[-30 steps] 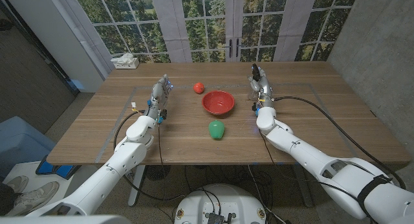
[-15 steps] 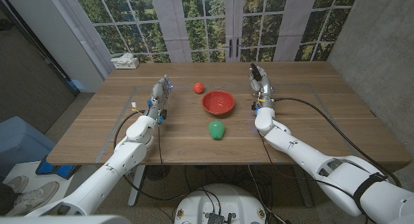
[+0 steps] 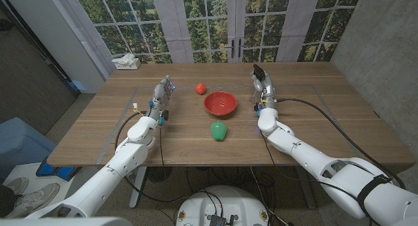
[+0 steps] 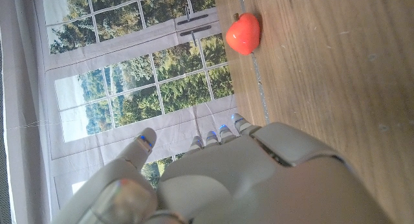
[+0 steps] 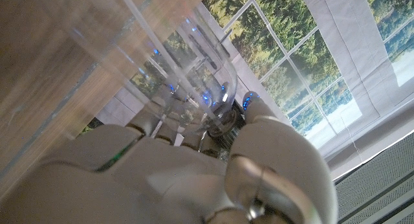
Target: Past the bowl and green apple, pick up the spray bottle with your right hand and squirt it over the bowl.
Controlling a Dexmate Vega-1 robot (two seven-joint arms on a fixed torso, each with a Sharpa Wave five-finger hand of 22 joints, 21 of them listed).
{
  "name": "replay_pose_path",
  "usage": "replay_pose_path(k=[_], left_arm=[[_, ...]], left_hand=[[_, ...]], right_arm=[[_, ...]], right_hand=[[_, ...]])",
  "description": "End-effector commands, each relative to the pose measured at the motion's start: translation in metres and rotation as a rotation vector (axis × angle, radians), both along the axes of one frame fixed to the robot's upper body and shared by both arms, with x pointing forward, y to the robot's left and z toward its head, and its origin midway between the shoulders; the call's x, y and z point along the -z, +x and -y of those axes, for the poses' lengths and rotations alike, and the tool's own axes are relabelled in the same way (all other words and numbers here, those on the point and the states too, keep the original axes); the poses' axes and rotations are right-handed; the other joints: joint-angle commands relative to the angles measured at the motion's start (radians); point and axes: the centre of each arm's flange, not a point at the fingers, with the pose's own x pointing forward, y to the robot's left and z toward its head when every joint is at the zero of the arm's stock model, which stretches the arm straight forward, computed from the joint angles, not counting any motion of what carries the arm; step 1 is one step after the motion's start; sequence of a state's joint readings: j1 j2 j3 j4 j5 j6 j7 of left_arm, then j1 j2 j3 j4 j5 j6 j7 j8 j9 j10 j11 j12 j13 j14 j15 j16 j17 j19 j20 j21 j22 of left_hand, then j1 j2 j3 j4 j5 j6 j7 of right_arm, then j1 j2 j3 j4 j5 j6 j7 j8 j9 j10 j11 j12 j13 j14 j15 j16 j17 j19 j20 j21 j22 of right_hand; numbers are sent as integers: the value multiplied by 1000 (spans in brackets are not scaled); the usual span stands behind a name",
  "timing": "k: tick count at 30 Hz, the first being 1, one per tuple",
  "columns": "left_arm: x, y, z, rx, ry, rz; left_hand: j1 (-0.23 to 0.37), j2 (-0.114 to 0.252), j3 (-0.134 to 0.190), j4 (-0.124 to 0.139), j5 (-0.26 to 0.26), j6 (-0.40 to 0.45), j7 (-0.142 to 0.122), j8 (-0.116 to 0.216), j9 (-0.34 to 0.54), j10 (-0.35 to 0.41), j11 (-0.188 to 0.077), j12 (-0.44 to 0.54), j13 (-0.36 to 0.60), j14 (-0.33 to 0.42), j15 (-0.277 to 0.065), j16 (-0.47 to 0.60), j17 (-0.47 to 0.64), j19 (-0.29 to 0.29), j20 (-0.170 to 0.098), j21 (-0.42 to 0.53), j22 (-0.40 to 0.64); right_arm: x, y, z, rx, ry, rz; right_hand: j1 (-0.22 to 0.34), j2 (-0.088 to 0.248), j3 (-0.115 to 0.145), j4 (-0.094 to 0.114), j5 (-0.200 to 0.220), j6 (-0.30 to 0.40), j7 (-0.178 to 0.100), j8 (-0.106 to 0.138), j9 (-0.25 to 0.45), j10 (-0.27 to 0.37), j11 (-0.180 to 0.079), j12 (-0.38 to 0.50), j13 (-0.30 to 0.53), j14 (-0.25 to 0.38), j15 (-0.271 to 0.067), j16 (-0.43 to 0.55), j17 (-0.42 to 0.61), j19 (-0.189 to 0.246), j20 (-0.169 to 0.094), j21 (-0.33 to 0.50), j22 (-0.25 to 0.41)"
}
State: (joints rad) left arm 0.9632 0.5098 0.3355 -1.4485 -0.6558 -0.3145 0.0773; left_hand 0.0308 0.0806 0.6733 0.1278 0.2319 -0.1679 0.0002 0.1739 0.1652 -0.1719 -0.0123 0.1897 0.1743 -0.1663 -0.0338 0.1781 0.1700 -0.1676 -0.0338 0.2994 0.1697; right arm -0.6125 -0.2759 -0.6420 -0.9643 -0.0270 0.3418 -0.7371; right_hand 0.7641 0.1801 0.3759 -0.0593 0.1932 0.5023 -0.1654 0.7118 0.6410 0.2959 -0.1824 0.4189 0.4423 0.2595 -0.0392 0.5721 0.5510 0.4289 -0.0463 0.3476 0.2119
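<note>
Wooden counter (image 3: 313,131). Red bowl (image 3: 220,103) at centre; green apple (image 3: 218,130) just in front of it; small red fruit (image 3: 200,88) behind-left of bowl. Clear spray bottle (image 5: 162,62), right of bowl, gripped by right hand (image 3: 262,86), fingers wrapped round it. Left hand (image 3: 161,95) hovers above counter left of bowl, fingers apart, holding nothing. Tissue box (image 3: 126,62) at far left corner.

Nothing here can be read: no lettering, label, brand, number or sign stands legibly on anything in these views.
</note>
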Motion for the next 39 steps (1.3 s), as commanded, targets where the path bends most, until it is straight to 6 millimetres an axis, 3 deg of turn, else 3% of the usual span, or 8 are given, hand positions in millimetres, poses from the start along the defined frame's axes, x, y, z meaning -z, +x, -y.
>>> replay_pose_path(k=[1,5,8,14,17,22,29,39], left_arm=[[2,-2,0,-1,1,-5],[1,-2,0,0,5,-5],[1,-2,0,2,4,-3],[1,-3,1,4,4,-1],[1,-3,2,6,7,-3],[1,-4,2,6,9,-6],[1,-6,3,4,10,-3],[-1,-9,6,4,13,6]], left_hand=[[2,83,-1,0,8,-11,3,3,5,-81,5,2,4,-133,-26,-1,2,-15,-80,-2,6],[2,83,-2,0,8,-14,2,2,5,-83,5,2,4,-134,-25,-1,2,-17,-78,-4,6],[2,83,-2,0,8,-18,2,1,5,-84,4,1,4,-136,-25,-2,2,-17,-78,-6,6],[2,83,-2,0,8,-19,1,2,5,-84,4,2,4,-137,-24,-2,2,-17,-77,-8,6],[2,83,-2,0,9,-20,1,2,5,-86,3,1,4,-138,-24,-2,2,-17,-78,-9,6],[2,83,-3,0,9,-22,1,1,6,-88,3,1,4,-140,-25,-2,2,-17,-78,-11,6],[2,83,-3,0,9,-24,1,1,6,-88,3,1,4,-141,-24,-2,2,-18,-78,-14,6],[2,84,-3,1,9,-24,-1,2,6,-90,4,1,4,-142,-23,-2,2,-17,-78,-17,6]], right_arm=[[-1,-1,-1,-7,-17,-6],[-4,-1,1,-50,-41,-35],[-6,0,3,-88,-48,-54],[-7,-2,3,-43,-37,-52],[-11,1,6,-101,-73,-109],[-11,1,8,-127,-58,-105],[-9,-2,8,-104,-32,-55],[-10,-8,11,-88,-36,-21]], right_hand=[[7,-5,2,-10,4,-10,11,41,44,20,3,21,28,23,-166,11,21,16,-23,16,8],[20,-2,-6,-29,1,-20,14,98,103,47,4,49,64,83,-171,46,55,25,-9,35,14],[69,13,8,-57,-9,-57,31,195,200,84,16,96,128,197,-176,130,148,73,8,106,51],[127,22,38,-49,-7,-129,39,241,204,130,0,154,243,346,-186,309,387,95,-20,264,182],[139,16,41,-38,-5,-135,38,261,197,171,-3,186,297,376,-186,373,497,97,-28,339,248],[117,19,42,2,-2,-143,43,275,183,232,4,255,389,453,-181,456,637,152,-29,444,303],[169,3,42,-44,-14,-135,58,290,168,253,0,344,525,565,-182,625,696,249,-77,571,333],[160,-2,25,-38,-5,-155,46,288,159,260,-14,365,575,597,-181,708,696,291,-122,634,343]])
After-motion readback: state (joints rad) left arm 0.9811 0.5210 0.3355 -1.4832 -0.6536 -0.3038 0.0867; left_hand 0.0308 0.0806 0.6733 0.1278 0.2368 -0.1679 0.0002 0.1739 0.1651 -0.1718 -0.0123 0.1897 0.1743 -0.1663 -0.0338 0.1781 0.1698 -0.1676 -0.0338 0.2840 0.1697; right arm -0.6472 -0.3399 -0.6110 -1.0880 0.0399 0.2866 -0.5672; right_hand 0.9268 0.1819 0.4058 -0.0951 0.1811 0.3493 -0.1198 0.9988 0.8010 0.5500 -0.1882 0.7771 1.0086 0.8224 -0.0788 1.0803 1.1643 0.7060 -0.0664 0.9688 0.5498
